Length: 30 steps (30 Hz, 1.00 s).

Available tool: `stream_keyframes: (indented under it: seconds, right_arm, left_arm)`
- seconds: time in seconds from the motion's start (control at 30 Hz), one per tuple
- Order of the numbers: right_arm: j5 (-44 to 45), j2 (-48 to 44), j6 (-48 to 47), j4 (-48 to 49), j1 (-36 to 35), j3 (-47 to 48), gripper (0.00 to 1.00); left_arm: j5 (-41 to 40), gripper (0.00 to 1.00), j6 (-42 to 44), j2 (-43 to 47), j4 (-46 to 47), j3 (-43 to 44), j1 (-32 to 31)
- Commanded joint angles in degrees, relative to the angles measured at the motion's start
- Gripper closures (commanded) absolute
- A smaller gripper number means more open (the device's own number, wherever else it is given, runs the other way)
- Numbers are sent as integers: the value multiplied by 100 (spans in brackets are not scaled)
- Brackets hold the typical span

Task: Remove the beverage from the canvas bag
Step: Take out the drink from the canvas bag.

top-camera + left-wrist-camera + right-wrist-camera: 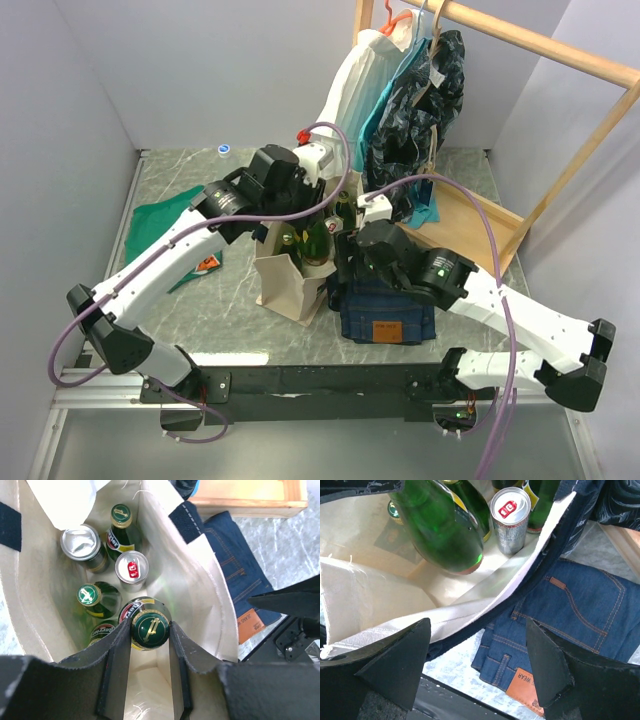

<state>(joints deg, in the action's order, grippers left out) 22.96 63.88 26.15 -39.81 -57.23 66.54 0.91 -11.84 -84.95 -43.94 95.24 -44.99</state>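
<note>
The cream canvas bag (285,285) stands upright at the table's middle, its mouth open. In the left wrist view its inside (35,595) holds several green bottles and two silver cans (131,566). My left gripper (150,630) reaches down into the bag and is shut on the cap and neck of a green bottle (142,611); in the top view it sits over the bag's mouth (305,225). My right gripper (477,650) is open and empty at the bag's right rim (380,600), with a green bottle (440,530) and a can (509,510) beyond it.
Folded blue jeans (385,315) lie against the bag's right side, under my right gripper. A green printed cloth (165,215) lies at the left. A wooden clothes rack (480,215) with hanging garments (400,90) stands at the back right. A small blue-white cap (224,150) lies far back.
</note>
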Motion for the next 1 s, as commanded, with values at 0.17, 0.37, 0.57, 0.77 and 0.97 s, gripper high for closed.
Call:
stream_keyframes:
  seconds: [0.17, 0.37, 0.57, 0.77, 0.97]
  right_arm:
    - [165, 151, -14, 141, -16, 570, 18]
    - [244, 265, 30, 79, -16, 754, 18]
    - [367, 301, 48, -97, -25, 834, 18]
    - [446, 239, 92, -123, -16, 799, 18]
    - [437, 204, 109, -79, -25, 720, 18]
  left_arm:
    - [322, 99, -161, 882, 1353, -23, -53]
    - [366, 99, -126, 1007, 1450, -41, -62]
    - [393, 99, -82, 989, 1353, 188, -62]
    - [322, 99, -3, 936, 1204, 407, -62]
    - [217, 99, 41, 945, 1151, 530, -62]
